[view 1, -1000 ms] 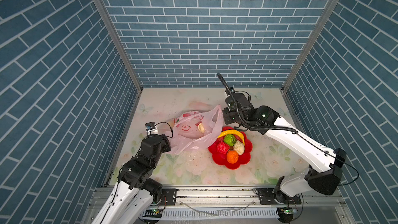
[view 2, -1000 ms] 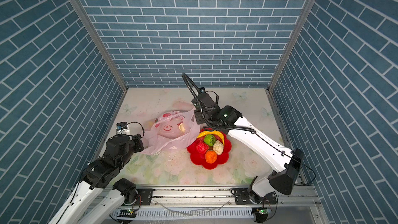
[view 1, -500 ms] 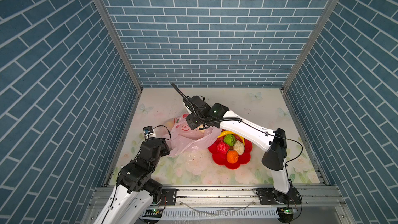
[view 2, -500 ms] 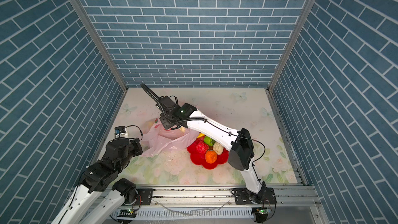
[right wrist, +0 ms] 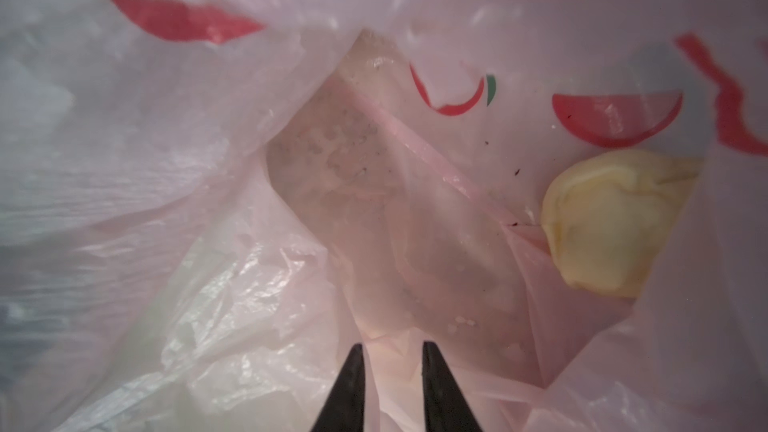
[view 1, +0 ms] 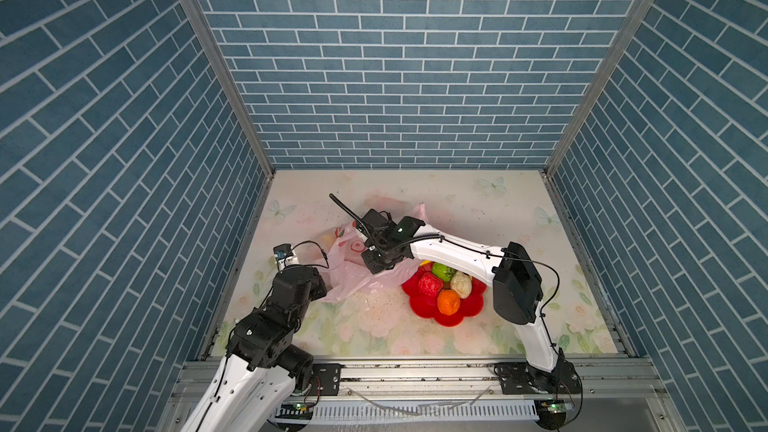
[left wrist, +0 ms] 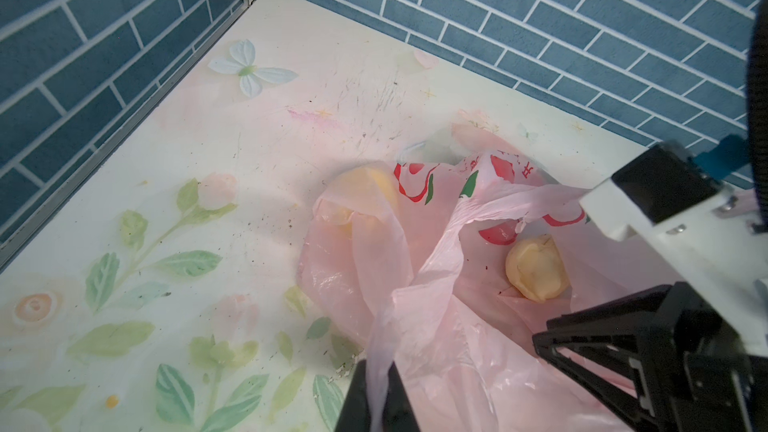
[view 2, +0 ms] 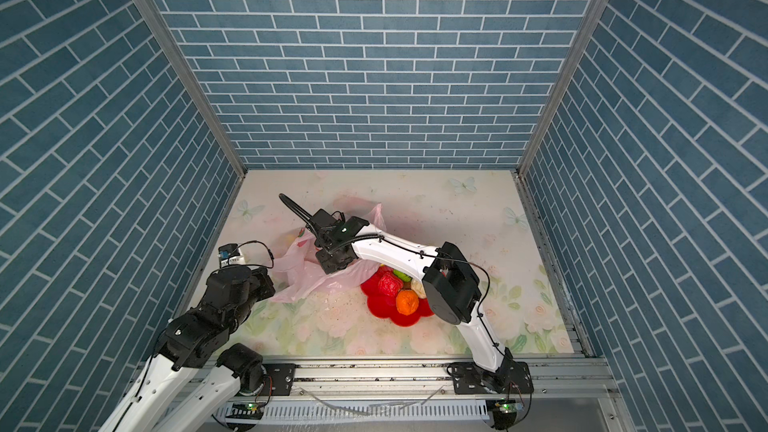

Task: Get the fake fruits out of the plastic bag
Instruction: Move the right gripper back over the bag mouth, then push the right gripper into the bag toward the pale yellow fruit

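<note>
The pink plastic bag (view 1: 353, 280) lies left of the red dish, its mouth held up. My left gripper (left wrist: 377, 367) is shut on a bunched strip of the bag's rim. My right gripper (right wrist: 390, 344) is inside the bag, its fingers a narrow gap apart with only bag film around them. A cream-yellow bumpy fruit (right wrist: 615, 222) rests on the bag's bottom, off to one side of those fingers and apart from them; it also shows in the left wrist view (left wrist: 536, 268). A yellow fruit (left wrist: 365, 193) sits under the bag's film at its far end.
The red flower-shaped dish (view 1: 469, 313) holds a red fruit (view 1: 430, 284), a green fruit (view 1: 444, 271), a cream one (view 1: 461, 283) and an orange one (view 1: 449, 302). My right arm's forearm (view 1: 453, 253) passes low over the dish. The left wall stands close to the bag.
My right arm has swung left from above the dish and its gripper has gone down into the bag's mouth. The left gripper has kept its hold on the bag's rim.
</note>
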`<state>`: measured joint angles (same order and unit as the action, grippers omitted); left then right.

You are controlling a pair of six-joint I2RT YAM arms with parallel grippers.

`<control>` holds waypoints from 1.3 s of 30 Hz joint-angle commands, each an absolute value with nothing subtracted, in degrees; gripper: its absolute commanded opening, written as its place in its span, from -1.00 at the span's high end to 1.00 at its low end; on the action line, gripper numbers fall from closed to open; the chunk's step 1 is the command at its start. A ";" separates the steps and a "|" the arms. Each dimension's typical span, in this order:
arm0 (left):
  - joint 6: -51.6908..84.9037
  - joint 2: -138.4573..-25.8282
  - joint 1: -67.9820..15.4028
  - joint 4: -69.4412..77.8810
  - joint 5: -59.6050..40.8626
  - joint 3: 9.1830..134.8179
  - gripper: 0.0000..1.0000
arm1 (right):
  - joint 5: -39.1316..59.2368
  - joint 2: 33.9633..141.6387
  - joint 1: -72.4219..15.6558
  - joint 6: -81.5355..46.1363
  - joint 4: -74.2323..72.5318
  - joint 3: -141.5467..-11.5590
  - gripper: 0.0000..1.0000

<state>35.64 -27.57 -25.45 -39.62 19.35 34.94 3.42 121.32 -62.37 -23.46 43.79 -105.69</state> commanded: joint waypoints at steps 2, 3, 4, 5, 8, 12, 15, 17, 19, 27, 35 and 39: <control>37.08 -27.77 -25.22 -40.06 20.78 33.83 0.82 | 9.28 122.97 -64.33 -25.40 43.22 -103.18 0.48; 37.31 -27.77 -25.14 -40.11 20.82 33.65 0.82 | 9.79 123.19 -64.57 -25.48 43.37 -102.92 0.48; 37.54 -27.77 -25.22 -40.13 20.87 33.51 0.82 | 10.38 123.25 -64.84 -25.62 43.50 -102.44 0.48; 37.79 -27.71 -25.22 -40.31 21.04 33.40 0.82 | 10.92 123.14 -65.05 -25.81 43.27 -101.81 0.48; 38.36 -27.42 -25.15 -40.84 21.48 32.81 0.82 | 12.80 122.97 -65.33 -26.56 42.29 -99.44 0.48; 39.05 -26.83 -25.22 -41.54 21.88 31.97 0.82 | 13.21 123.89 -65.41 -26.98 41.87 -96.67 0.48; 39.18 -26.57 -25.16 -41.95 22.21 31.79 0.82 | 11.55 124.49 -65.34 -26.68 42.08 -96.24 0.48; 39.29 -26.38 -25.14 -42.36 22.32 31.78 0.82 | 9.26 124.40 -65.26 -26.63 42.45 -96.77 0.48; 39.29 -26.04 -25.21 -42.54 22.39 31.80 0.82 | 6.86 123.51 -65.21 -26.72 42.43 -97.33 0.45; 40.39 -24.18 -25.18 -42.17 21.17 31.18 0.82 | -5.43 120.98 -64.84 -26.89 48.46 -105.85 0.40; 41.85 -23.35 -25.20 -40.84 17.04 29.62 0.82 | -10.80 124.82 -64.44 -29.59 54.78 -116.65 0.30; 41.67 -23.13 -25.22 -40.79 16.28 29.72 0.82 | -12.08 128.67 -63.86 -31.26 56.83 -120.85 0.23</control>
<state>41.54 -23.73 -25.45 -41.30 17.41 30.11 -8.97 125.25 -64.47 -28.21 52.40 -117.86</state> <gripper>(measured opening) 0.090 0.380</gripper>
